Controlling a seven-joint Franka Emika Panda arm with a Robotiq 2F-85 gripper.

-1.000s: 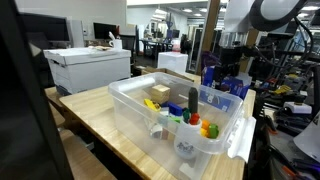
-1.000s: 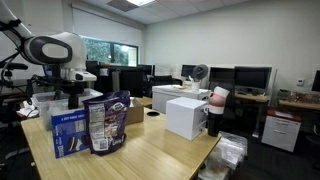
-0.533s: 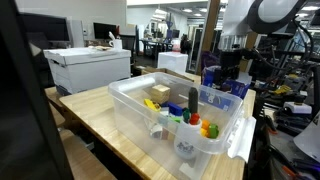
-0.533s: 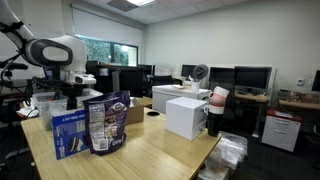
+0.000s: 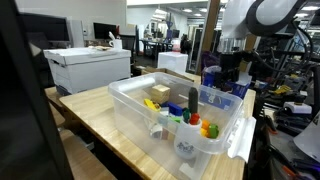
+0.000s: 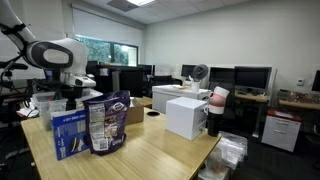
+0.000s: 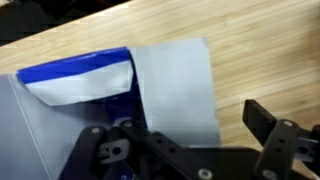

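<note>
My gripper (image 7: 185, 140) is open and hangs just above the top of a blue and silver snack box (image 7: 150, 90) on the wooden table (image 7: 260, 50). One black finger (image 7: 268, 125) is to the right of the box, and the other is at the lower left. In an exterior view the gripper (image 6: 72, 97) sits behind an upright blue box and a purple bag. In an exterior view the gripper (image 5: 230, 66) is over the blue box (image 5: 213, 76) behind the bin. The gripper holds nothing.
A clear plastic bin (image 5: 140, 112) with several small toys stands on the table's near part. There is a white box (image 6: 186, 116) with a stack of mugs beside it. A white storage box stands further back, with desks and monitors behind it.
The arm has sunk a little toward the box. The blue box has also shifted a little.
</note>
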